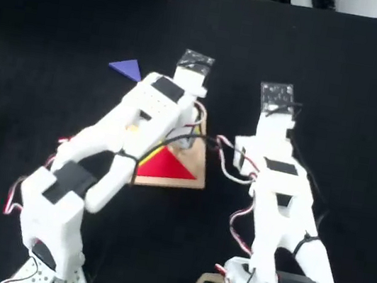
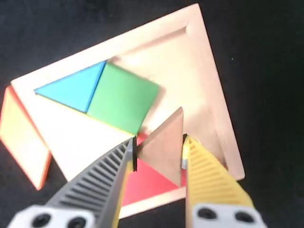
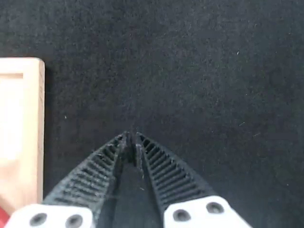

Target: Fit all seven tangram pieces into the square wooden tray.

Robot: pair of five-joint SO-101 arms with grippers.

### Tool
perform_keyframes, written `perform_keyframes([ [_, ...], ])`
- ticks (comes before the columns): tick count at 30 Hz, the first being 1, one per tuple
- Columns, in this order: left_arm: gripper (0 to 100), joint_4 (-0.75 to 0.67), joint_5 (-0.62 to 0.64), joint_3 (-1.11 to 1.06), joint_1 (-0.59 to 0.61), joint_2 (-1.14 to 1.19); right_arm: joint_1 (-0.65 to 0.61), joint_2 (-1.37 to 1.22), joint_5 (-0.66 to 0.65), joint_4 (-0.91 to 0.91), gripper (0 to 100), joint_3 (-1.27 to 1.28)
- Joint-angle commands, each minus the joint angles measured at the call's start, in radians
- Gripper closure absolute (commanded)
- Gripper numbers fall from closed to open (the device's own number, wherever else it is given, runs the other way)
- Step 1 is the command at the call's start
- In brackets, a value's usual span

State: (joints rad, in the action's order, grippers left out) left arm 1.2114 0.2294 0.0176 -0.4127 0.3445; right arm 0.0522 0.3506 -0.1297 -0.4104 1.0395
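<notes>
While the left gripper clamps a brown triangle between its two fingers, that piece hangs over the square wooden tray, its lower part above the red triangle. Inside the tray a blue triangle and a green square sit edge to edge, with a large pale triangle alongside both. An orange parallelogram lies just outside the tray's rim. On the black tabletop, well apart from the tray, rests a purple triangle. Fingers pressed together on nothing, the right gripper hovers over bare cloth beside the tray's outer edge.
</notes>
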Motion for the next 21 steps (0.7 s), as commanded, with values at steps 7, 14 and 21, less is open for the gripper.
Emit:
perform_keyframes([
  [7, 84, -0.015, 0.180, 0.087, -0.005, 0.087, 0.003, -0.002, 0.006, 0.026, 98.7, -0.054],
  [14, 84, -0.014, 0.189, 0.084, -0.005, 0.087, 0.003, -0.002, 0.006, 0.026, 98.7, -0.054],
  [21, 76, -0.008, 0.206, 0.081, -0.002, 0.089, -0.031, -0.002, -0.002, 0.021, 98.7, -0.051],
])
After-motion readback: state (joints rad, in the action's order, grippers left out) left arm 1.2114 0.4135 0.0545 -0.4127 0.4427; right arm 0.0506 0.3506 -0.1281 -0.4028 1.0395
